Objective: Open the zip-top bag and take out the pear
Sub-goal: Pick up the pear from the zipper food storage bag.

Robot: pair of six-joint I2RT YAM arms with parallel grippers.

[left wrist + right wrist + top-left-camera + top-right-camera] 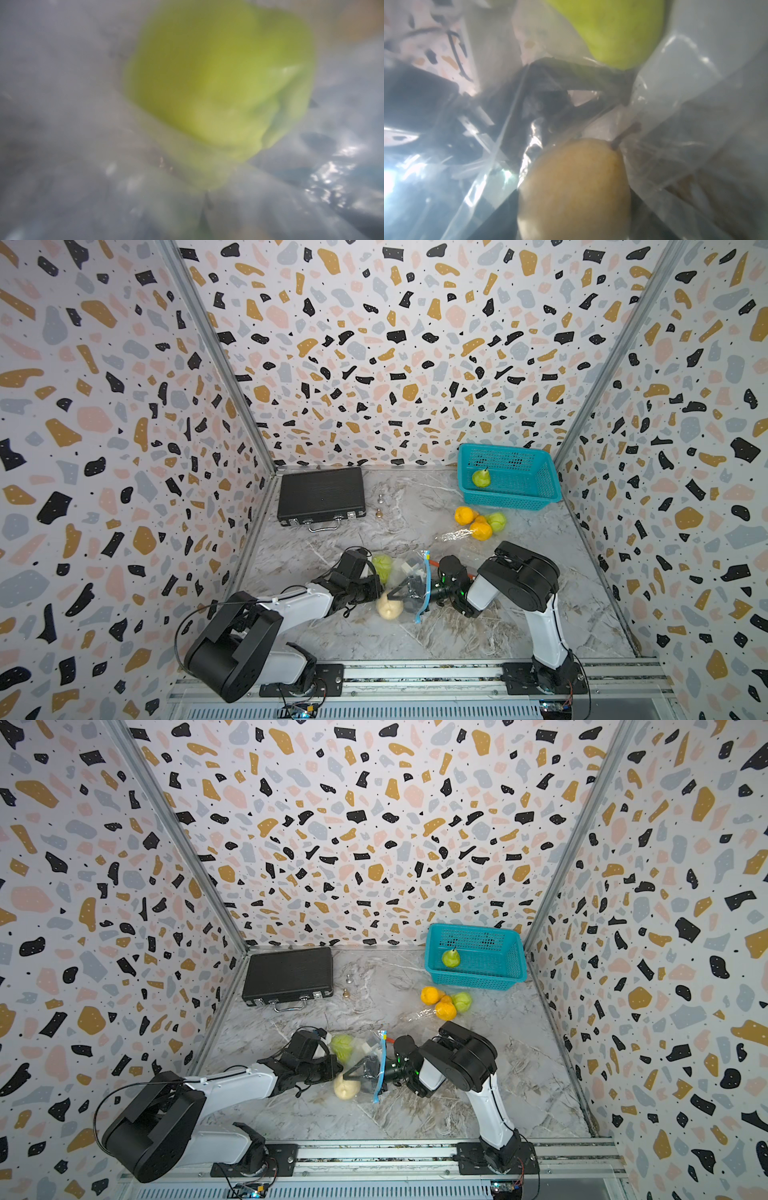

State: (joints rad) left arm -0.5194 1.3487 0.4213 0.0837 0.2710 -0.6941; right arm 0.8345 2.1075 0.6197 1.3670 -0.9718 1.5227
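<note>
Clear plastic bag (405, 572) near middle of tabletop (478, 630) front edge, looks limp and slippery. Green pear (382, 566) and tan pear (389, 605) inside, likely firm; I'd grip round belly. Left fingers (371, 588) clenched on bag. Right fingers (432, 593) at bag mouth, can't tell spread.

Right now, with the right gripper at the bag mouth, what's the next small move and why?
Probably close the right gripper on the yellow pear. The zip-top bag is open, the shut left gripper seems to pinch it, and the pear sits right before the right wrist camera; no grip is evident yet.
</note>
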